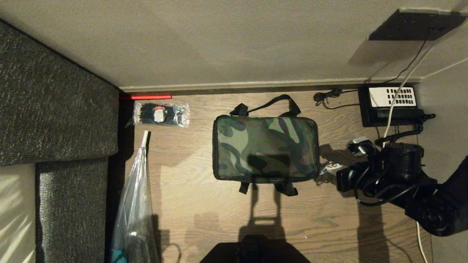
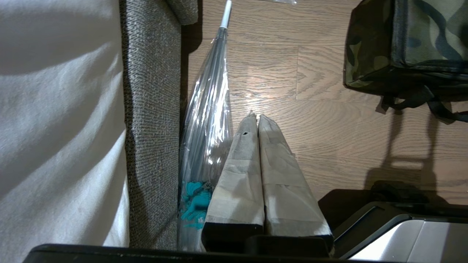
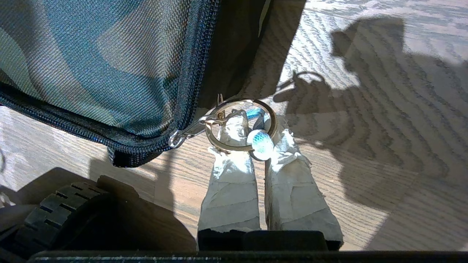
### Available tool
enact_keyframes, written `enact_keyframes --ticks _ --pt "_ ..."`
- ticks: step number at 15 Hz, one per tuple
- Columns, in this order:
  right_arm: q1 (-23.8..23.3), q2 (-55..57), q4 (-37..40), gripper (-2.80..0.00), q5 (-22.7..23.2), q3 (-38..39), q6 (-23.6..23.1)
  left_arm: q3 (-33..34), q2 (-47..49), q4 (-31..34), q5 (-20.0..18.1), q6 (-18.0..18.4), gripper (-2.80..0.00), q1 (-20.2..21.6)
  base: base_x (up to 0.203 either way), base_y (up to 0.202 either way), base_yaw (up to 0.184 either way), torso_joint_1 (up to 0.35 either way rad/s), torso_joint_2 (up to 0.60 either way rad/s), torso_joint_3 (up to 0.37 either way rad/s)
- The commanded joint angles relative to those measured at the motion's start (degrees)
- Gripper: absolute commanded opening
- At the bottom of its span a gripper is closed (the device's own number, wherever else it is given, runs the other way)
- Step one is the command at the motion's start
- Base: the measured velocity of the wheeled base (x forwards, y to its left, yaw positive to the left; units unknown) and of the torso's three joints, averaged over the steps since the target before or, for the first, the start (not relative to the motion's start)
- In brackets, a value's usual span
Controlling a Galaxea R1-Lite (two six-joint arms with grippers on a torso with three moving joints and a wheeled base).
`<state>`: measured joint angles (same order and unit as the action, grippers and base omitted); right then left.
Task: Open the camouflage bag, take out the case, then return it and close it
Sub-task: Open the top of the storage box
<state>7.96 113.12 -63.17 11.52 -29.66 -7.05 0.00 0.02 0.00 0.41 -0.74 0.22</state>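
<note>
Right wrist view: right gripper (image 3: 252, 137) pinched nearly closed on the metal ring (image 3: 239, 126) that hangs from the zip pull (image 3: 182, 136), a small blue bead (image 3: 260, 143) sitting on the same ring between the taped fingertips (image 3: 234, 131). Ring and pull meet at the corner of the camouflage bag (image 3: 95, 62), where the zip line turns. Bag looks fully zipped; lid flat.

Head view: same gripper (image 1: 331, 168) low at the bag's right near corner, arm reaching in from the right. Bag (image 1: 265, 148) lies flat on the wooden floor (image 1: 190, 197), roughly mid-scene, straps out front and back. Case not visible; presumably inside.

Left gripper (image 2: 256, 120) parked, fingers pressed together, off to the left near a clear plastic umbrella (image 2: 208, 109) beside the sofa (image 2: 151, 109). Packet of black items (image 1: 161, 114) and telephone (image 1: 391, 106) lie back near the wall, well apart from the work.

Judgement: step in hand is opening the zip. Pull should follow the zip track, low and parallel to the bag's edge, rounding the corner gently. Nothing pins the bag, so a hard tug may drag it rather than run the slider. Grip is on a thin ring; it could slip.
</note>
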Motion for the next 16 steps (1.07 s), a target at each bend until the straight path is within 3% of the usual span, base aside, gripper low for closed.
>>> enact_keyframes --ticks 1,4,16 --pt "0.0 -0.1 -0.4 -2.8 0.1 0.0 -0.1 0.2 -0.1 0.0 0.0 0.0 -2.8 0.0 0.0 0.0 0.0 0.0 0.0 0.0" --pt "0.1 1.9 -3.6 -2.8 1.1 -2.1 -0.6 0.2 -0.1 0.0 0.0 0.0 -2.8 0.0 0.0 0.0 0.0 0.0 0.0 0.0" --pt "0.1 2.5 -4.7 -2.8 1.1 -5.8 0.5 0.2 -0.1 0.0 0.0 0.0 -2.8 0.0 0.0 0.0 0.0 0.0 0.0 0.0"
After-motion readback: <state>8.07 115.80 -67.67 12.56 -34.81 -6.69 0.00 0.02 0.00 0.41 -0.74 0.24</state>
